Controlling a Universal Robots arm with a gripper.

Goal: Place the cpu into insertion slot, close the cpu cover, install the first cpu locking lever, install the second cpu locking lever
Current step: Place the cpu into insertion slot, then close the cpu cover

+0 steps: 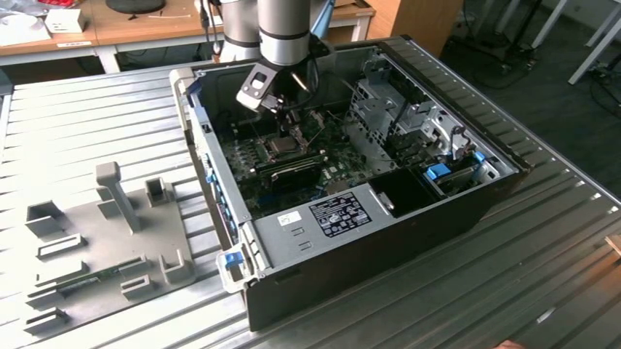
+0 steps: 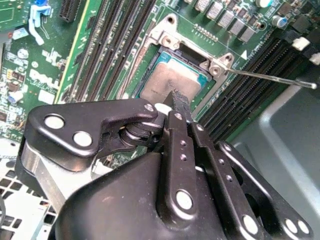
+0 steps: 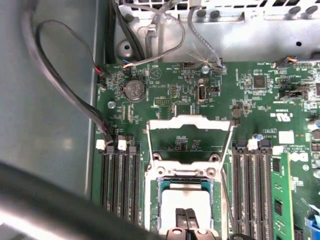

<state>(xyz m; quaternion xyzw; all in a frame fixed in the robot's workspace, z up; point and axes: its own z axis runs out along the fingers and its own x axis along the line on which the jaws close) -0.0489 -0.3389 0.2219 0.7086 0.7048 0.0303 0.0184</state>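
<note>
While the cpu lies in the insertion slot, cpu cover raised, my end effector sits pressed together just over it.

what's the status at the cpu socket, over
Gripper shut, tip at the cpu. It sits in the insertion slot; cpu cover open. No obstruction seen.

This looks like a robot lab or workshop. In the exterior view, a grey robot arm hangs at 12 o'clock over an open computer case. The case lies on a ribbed metal table. In the first wrist view, its green board and the cpu lie bare. At 8 o'clock in the exterior view sits a grey plate with holders for parts. Wooden desks stand at 11 o'clock. Cables lie on the dark floor at 2 o'clock.
</note>
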